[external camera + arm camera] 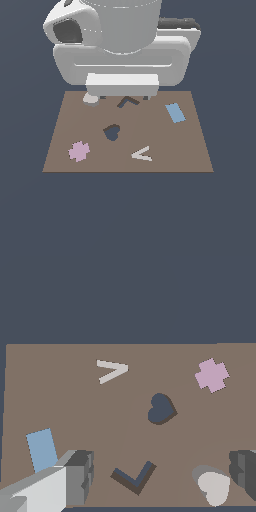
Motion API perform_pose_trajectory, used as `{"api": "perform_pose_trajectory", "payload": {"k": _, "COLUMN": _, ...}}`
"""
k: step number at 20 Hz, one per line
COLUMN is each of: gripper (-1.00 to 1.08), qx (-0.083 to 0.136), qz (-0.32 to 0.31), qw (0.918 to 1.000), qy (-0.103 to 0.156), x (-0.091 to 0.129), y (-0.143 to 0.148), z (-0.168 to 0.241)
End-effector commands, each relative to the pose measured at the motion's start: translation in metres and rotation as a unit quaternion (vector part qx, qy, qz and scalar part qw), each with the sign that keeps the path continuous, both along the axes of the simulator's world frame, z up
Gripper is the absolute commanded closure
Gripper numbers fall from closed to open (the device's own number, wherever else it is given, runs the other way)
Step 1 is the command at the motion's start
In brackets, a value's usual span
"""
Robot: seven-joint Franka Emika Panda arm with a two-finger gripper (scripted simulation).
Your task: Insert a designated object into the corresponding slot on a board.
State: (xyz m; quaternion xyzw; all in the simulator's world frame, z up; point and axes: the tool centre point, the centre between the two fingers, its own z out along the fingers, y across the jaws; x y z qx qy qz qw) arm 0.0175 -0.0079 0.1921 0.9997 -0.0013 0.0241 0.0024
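The pincer (162, 476) stands spread wide above the board's (195, 145) far edge, its two grey fingers (80, 476) well apart and grasping nothing. The pale beige heart-shaped piece (215, 487) lies flat on the board, just beside one finger and untouched. The arm's white bulk hangs low over that edge, and the dark heart-shaped slot (161, 409) sits mid-board, apart from the piece.

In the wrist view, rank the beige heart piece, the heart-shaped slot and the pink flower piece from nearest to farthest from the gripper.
Measured from the gripper:
1. Beige heart piece, on the board close beside one fingertip.
2. Heart-shaped slot, mid-board, beyond the angled cutout.
3. Pink flower piece, farther out, past the slot.
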Motion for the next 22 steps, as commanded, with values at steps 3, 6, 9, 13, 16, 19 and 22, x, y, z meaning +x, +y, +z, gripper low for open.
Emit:
{"api": "perform_pose_trajectory", "payload": {"k": 3, "gripper": -0.92, "qx": 0.000, "qz": 0.001, "qw": 1.0000, "qy": 0.000, "x": 0.000, "y": 0.000, "z": 0.000}}
{"api": "perform_pose_trajectory", "payload": {"k": 6, "gripper": -0.92, "qx": 0.000, "qz": 0.008, "qw": 1.0000, "qy": 0.000, "x": -0.002, "y": 0.000, "z": -0.002}}
{"api": "perform_pose_trajectory", "payload": {"k": 9, "gripper": -0.92, "qx": 0.000, "qz": 0.021, "qw": 0.9998, "qy": 0.001, "x": -0.006, "y": -0.001, "z": -0.005}}
{"api": "perform_pose_trajectory", "payload": {"k": 13, "gripper": -0.92, "qx": -0.001, "qz": 0.046, "qw": 0.9989, "qy": 0.002, "x": -0.013, "y": -0.002, "z": -0.011}}
{"api": "perform_pose_trajectory", "payload": {"k": 16, "gripper": -0.92, "qx": -0.001, "qz": 0.072, "qw": 0.9974, "qy": 0.002, "x": -0.020, "y": -0.003, "z": -0.016}}
{"api": "perform_pose_trajectory", "payload": {"k": 19, "gripper": -0.92, "qx": -0.002, "qz": 0.103, "qw": 0.9947, "qy": 0.003, "x": -0.029, "y": -0.006, "z": -0.023}}
{"api": "perform_pose_trajectory", "payload": {"k": 22, "gripper": -0.92, "qx": -0.003, "qz": 0.138, "qw": 0.9904, "qy": 0.005, "x": -0.039, "y": -0.009, "z": -0.031}}
